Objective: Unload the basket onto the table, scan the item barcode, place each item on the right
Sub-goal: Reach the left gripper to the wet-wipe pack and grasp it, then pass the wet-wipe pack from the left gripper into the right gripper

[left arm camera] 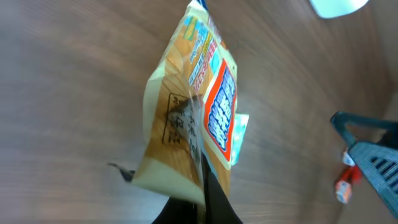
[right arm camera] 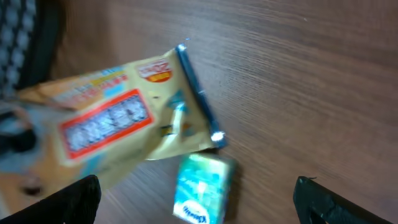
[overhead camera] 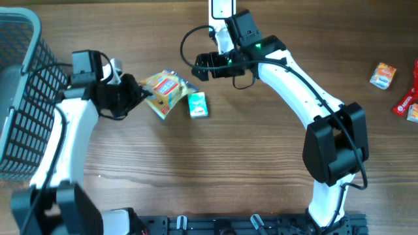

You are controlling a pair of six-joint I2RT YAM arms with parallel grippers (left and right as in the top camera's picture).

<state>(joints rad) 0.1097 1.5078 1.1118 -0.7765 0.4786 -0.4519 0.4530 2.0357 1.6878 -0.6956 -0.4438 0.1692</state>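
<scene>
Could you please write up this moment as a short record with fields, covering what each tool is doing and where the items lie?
left tool: shut on the yellow snack pouch, gripping it at one edge
right tool: open, empty, close to the pouch
green tissue pack: flat on the table, right beside the pouch
wire basket: at the table's left edge
other items: orange carton and red packets, far right
barcode: not visible in any view

Top-down overhead, close wrists, all sharing pouch (overhead camera: 166, 88)
</scene>
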